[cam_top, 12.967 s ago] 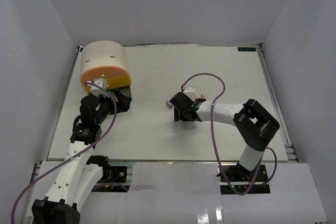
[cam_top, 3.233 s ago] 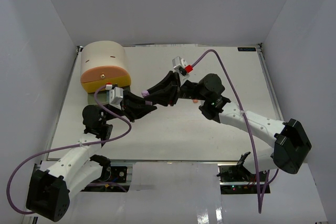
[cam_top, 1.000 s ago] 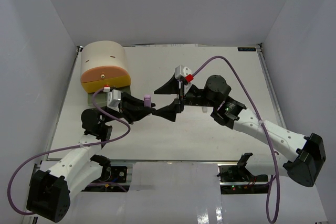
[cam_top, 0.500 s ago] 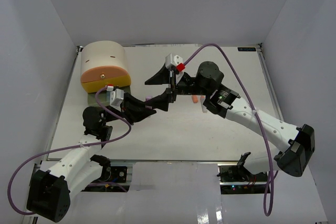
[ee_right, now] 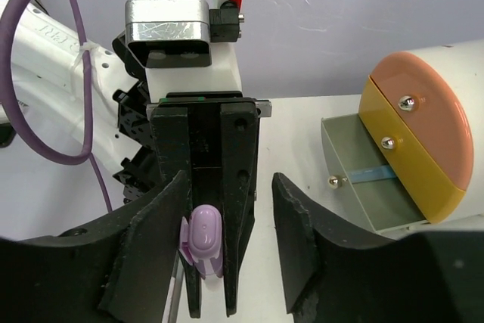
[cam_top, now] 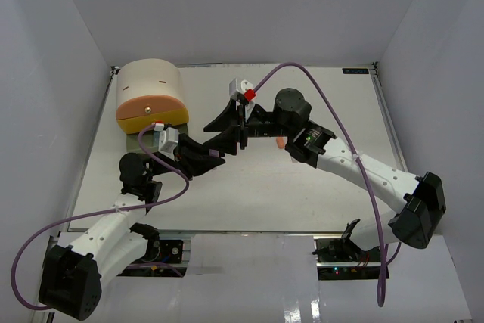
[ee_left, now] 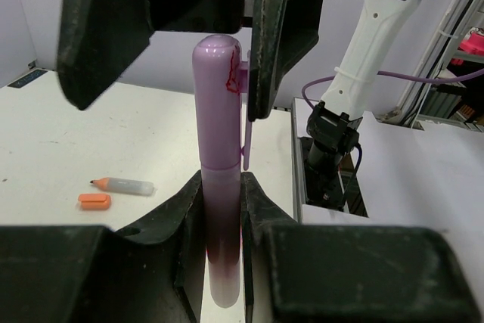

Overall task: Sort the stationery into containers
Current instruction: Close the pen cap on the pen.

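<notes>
Above the tabletop (cam_top: 302,96), the left gripper (ee_left: 221,196) is clamping a purple pen (ee_left: 218,111) while the right gripper (ee_right: 228,187) is straddling its cap, jaws apart.

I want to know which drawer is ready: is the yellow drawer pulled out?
No, the yellow drawer sits shut; only the grey-green drawer below it is pulled out.

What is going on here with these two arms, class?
The left gripper is clamped on the lower barrel of a purple plastic pen and holds it upright. The right gripper has its open fingers on either side of the pen's cap, not visibly gripping it. The beige half-cylinder cabinet has its grey-green bottom drawer pulled out, with a thin blue item inside. An uncapped orange-tipped marker and a small orange cap lie on the white table.
</notes>
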`<act>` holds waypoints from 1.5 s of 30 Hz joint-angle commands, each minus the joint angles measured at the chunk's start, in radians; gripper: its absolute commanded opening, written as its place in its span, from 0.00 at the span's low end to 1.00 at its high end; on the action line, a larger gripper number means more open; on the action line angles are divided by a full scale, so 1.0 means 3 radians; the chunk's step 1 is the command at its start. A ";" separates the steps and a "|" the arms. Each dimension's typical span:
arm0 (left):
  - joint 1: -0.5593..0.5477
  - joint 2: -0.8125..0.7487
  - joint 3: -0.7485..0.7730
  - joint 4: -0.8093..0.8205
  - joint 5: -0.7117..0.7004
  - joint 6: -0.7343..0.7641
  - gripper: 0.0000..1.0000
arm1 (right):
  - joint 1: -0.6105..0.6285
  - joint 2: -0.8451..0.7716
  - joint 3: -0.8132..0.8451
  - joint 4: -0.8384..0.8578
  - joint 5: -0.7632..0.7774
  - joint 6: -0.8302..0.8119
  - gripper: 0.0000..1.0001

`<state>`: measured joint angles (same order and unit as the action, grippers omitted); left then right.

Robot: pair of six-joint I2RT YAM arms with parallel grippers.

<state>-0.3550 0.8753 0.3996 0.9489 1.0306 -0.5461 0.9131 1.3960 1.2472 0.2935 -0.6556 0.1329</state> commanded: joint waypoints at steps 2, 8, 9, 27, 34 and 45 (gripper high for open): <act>0.0017 -0.0018 0.0110 0.0038 0.0037 0.0036 0.06 | 0.0029 -0.0011 0.0082 0.0208 -0.0029 0.0084 0.52; 0.0017 -0.0013 0.0105 0.0079 0.0037 0.0010 0.06 | 0.0040 0.0000 0.0056 0.0187 -0.0044 0.0094 0.38; 0.0017 -0.0013 0.0105 0.0084 0.0037 0.0000 0.07 | 0.0040 0.0000 0.0056 0.0167 -0.0044 0.0094 0.36; 0.0017 0.0007 0.0298 0.0386 -0.0076 -0.0312 0.04 | 0.0167 0.0066 -0.0297 -0.0216 -0.0065 -0.0115 0.17; 0.0017 -0.0003 0.0544 0.0243 -0.0147 -0.0276 0.02 | 0.0178 0.0020 -0.0450 -0.0400 -0.0029 -0.0223 0.16; 0.0022 0.0084 0.0810 0.0217 -0.0260 -0.0251 0.00 | 0.0183 0.0041 -0.0588 -0.0825 -0.0105 -0.0346 0.16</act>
<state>-0.3489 0.9253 0.4965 0.8703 1.1080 -0.6010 0.9443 1.3407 1.1614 0.3649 -0.6220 0.0811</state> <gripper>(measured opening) 0.287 0.289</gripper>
